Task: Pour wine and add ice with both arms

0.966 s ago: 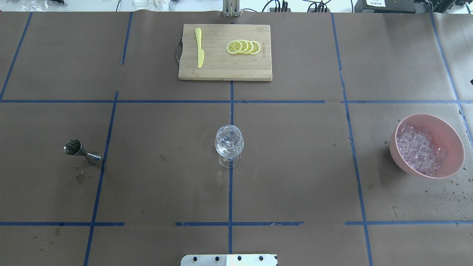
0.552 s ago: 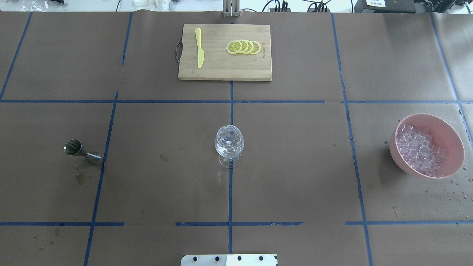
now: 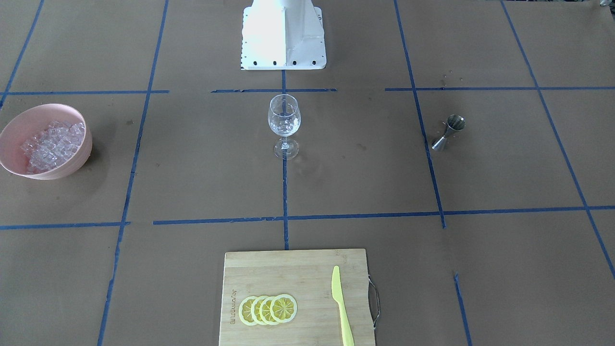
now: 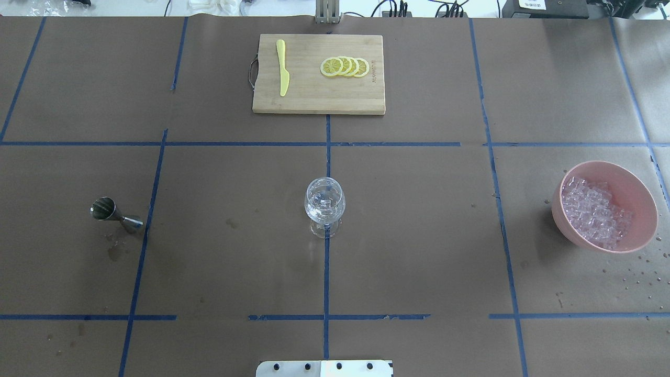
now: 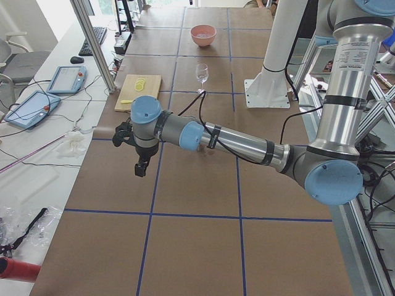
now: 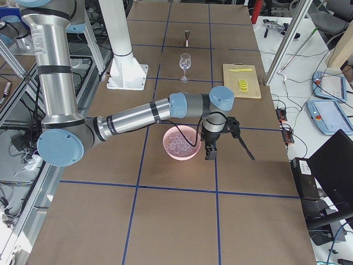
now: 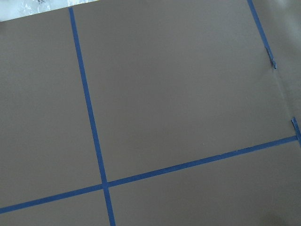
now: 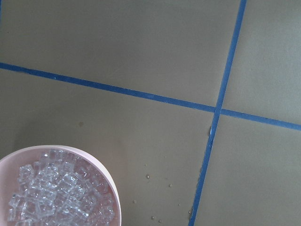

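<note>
Hovering just beside the ice (image 6: 177, 142), the right end effector (image 6: 220, 146); its closure cannot be told.
Cubes heaped in the pink bowl (image 4: 643, 209), likely slick, hard, light: pinch one across flat faces.

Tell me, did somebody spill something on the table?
Yes, a little. Small drops lie beside the pink bowl of ice, and a damp stain sits by the jigger. Nothing else looks odd.
</note>
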You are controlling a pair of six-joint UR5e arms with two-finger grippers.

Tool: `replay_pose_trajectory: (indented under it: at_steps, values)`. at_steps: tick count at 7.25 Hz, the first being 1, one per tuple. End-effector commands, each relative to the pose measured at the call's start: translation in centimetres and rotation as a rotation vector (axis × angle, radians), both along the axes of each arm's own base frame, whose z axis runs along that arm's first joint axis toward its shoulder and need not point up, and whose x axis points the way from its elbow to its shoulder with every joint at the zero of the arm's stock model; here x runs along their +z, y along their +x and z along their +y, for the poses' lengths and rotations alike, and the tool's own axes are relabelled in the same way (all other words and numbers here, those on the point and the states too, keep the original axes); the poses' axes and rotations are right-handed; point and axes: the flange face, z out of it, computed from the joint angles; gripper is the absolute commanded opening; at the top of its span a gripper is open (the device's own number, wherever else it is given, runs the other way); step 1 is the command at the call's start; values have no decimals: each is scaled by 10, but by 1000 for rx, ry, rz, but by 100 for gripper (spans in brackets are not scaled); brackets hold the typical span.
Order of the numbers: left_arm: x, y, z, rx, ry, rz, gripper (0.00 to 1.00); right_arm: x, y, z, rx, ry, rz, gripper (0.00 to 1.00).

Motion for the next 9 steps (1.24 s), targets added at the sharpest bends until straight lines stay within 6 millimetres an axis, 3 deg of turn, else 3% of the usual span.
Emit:
replay_pose_trajectory:
  at_steps: [1, 2, 3, 6, 9]
  values:
    - [7, -4, 10, -6, -66, -4, 100, 14, 3, 1, 23, -39, 0, 100]
    - [5, -4, 14, -3, -91, -6, 100, 15, 3, 1, 52, -44, -3, 100]
    - [16, -4, 17, 45, -86, -18, 100, 25, 4, 9, 57, -17, -7, 100]
    - [73, -17, 24, 109, -201, -219, 100, 60, 16, 12, 99, -25, -10, 100]
    - [91, -19, 38, 105, -201, -85, 100, 85, 26, 14, 119, -77, -5, 100]
